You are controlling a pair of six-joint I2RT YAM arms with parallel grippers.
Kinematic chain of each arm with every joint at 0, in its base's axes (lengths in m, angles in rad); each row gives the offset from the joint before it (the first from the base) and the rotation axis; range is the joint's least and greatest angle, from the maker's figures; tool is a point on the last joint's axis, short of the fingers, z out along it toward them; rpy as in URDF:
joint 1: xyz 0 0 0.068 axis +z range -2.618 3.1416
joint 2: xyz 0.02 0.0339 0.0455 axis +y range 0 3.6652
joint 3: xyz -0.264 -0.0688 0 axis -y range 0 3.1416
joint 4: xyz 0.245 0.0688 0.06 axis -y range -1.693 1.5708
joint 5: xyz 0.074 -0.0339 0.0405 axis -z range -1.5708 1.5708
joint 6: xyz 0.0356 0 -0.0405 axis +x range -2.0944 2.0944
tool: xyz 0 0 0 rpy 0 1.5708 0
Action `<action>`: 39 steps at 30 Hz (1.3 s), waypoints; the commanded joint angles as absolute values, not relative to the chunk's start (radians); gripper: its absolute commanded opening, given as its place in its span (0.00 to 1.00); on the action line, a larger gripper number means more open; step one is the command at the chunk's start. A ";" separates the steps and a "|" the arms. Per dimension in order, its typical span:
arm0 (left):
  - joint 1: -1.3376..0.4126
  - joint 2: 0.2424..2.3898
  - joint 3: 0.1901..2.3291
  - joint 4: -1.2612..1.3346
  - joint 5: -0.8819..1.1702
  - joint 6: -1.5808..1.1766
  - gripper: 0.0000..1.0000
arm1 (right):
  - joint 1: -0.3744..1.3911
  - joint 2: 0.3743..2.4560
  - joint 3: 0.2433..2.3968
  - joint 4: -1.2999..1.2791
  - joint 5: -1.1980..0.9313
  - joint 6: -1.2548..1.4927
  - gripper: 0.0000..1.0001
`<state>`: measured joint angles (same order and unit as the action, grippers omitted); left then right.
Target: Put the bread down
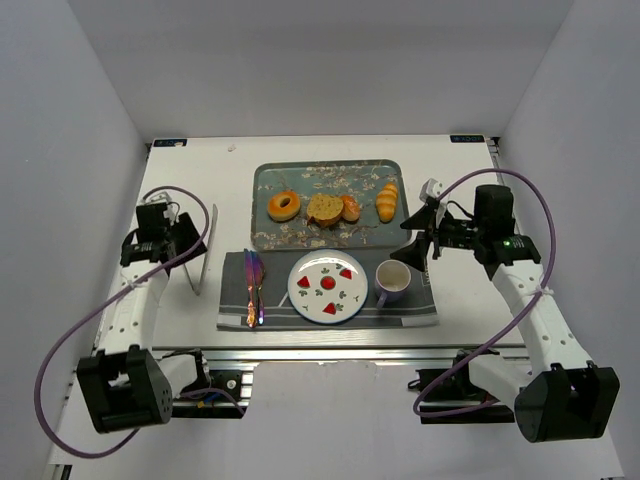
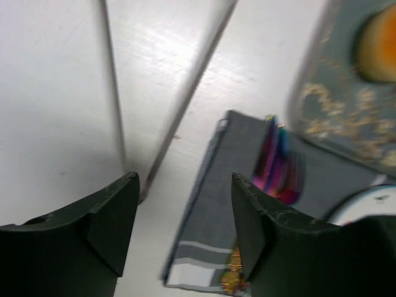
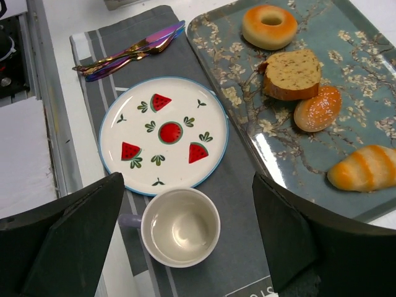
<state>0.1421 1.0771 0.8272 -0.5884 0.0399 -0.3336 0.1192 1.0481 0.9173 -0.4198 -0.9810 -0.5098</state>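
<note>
Bread: the brown, flat-lying slice of bread [image 1: 324,209] [image 3: 292,74] sits mid-tray on the grey-blue floral rectangular tray [image 1: 275,185] [image 3: 346,37], which is at 12 o'clock from the round white plate with watermelon print [image 1: 312,270] [image 3: 176,93]. It has not been lifted.

Neighbours: a glazed ring doughnut [image 1: 283,205] [image 3: 269,26] lies just beside the slice at 9 o'clock in the top view. A small sugared round bun [image 1: 350,208] [image 3: 317,108] touches it at 3 o'clock. The striped croissant [image 1: 387,201] [image 3: 366,167] lies further toward 3 o'clock.

Right gripper [image 1: 420,225] [image 3: 189,179]: jaws released and wide, nothing between them. It hangs over the white cup [image 1: 392,281] [image 3: 179,226] on the grey striped placemat [image 1: 232,290] [image 3: 235,185].

Left gripper [image 1: 190,238] [image 2: 185,176]: jaws parted and empty, above the metal tongs on the table at 9 o'clock of the placemat, near the iridescent cutlery [image 1: 254,287] [image 2: 278,161].

Orientation (right wrist view): the crumb face is up and the crust edge faces 6 o'clock. The long axis runs roughly 9-to-3, its 3 o'clock end slightly raised. The top view is too small to confirm this.

Risks, as I judge them:
- The bun touches the slice, so a finger coming down on that side could trap or drag the bun.
- The doughnut crowds the opposite side and leaves little room for wide jaws.
- A pinch along the long axis may not span the slice; across the short axis looks safer.
- If the plate is the target, the cup beside it could be clipped on the carry.
</note>
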 commanded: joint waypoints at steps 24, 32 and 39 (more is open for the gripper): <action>0.152 1.505 0.910 -0.516 -0.018 -0.018 0.93 | 0.123 1.014 0.816 -0.290 -0.959 -0.452 0.89; 0.152 1.566 0.893 -0.445 -0.023 -0.023 0.93 | 0.123 1.029 0.841 -0.308 -0.956 -0.448 0.90; 0.161 1.641 0.888 -0.373 -0.020 -0.029 0.89 | 0.123 1.023 0.851 -0.333 -0.950 -0.454 0.89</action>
<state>0.1501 1.6222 0.8902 -0.4290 -0.0334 -0.0299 0.1200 1.0286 0.8036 -0.3191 -0.9447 -0.4522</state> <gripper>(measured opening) 0.893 0.894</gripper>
